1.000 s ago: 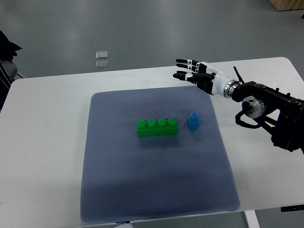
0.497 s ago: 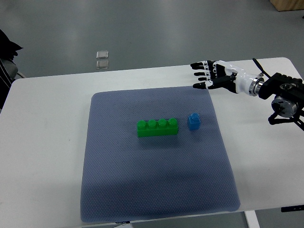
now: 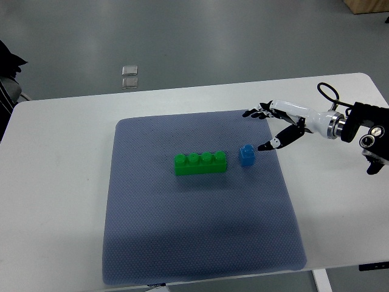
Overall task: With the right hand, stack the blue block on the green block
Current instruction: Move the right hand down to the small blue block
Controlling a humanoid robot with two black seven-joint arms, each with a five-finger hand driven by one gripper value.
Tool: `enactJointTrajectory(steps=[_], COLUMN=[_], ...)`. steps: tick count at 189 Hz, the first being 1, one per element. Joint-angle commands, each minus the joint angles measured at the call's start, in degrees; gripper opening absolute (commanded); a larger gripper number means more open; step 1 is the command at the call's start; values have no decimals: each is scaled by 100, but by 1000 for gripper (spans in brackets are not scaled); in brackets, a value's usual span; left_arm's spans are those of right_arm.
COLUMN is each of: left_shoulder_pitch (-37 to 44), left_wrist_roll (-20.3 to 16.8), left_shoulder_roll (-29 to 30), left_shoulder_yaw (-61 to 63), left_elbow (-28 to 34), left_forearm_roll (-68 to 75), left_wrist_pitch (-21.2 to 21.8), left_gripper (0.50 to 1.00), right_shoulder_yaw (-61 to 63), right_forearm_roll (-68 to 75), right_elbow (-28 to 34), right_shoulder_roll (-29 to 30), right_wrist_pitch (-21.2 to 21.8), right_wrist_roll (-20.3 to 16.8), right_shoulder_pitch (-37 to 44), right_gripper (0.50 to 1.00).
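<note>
Fingers [image 3: 271, 144] spread near small blue block [image 3: 247, 155] (single stud), ungrasped

White table [image 3: 61, 182] carrying grey-blue mat [image 3: 182, 231]. Green block [image 3: 201, 163], four studs in row, lying near mat centre. Blue block [image 3: 247, 154] sitting just beside green block's right end, narrow gap between. Right hand [image 3: 281, 125] reaching in from right edge, fingers [image 3: 269, 145] spreading open, holding nothing, lower fingertip pointing near blue block, not touching. Two small square tiles [image 3: 130, 76] lying on grey floor [image 3: 182, 36] beyond table.
</note>
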Motion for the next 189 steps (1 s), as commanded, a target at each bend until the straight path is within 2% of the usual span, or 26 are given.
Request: enactJointTrajectory(steps=[1, 51, 75, 189], left_shoulder_pitch=[0, 0, 0, 0], left_wrist_roll=[0, 0, 0, 0], left_shoulder_roll=[0, 0, 0, 0], left_shoulder_yaw=[0, 0, 0, 0], left_elbow=[0, 0, 0, 0], left_forearm_roll=[0, 0, 0, 0], left_wrist_pitch=[-4, -4, 5, -4], left_gripper=[1000, 1000, 1000, 1000], right_shoulder_yaw=[-249, -451, -451, -460], right_forearm_roll=[-337, -345, -345, -354], right_elbow=[14, -3, -12, 102], right_shoulder_roll=[39, 250, 285, 400], right_wrist_pitch=[-449, -889, -1100, -1117], right_wrist_roll=[-56, -513, -688, -724], right_shoulder_pitch=[-74, -162, -215, -206], right_gripper=[915, 901, 866, 797])
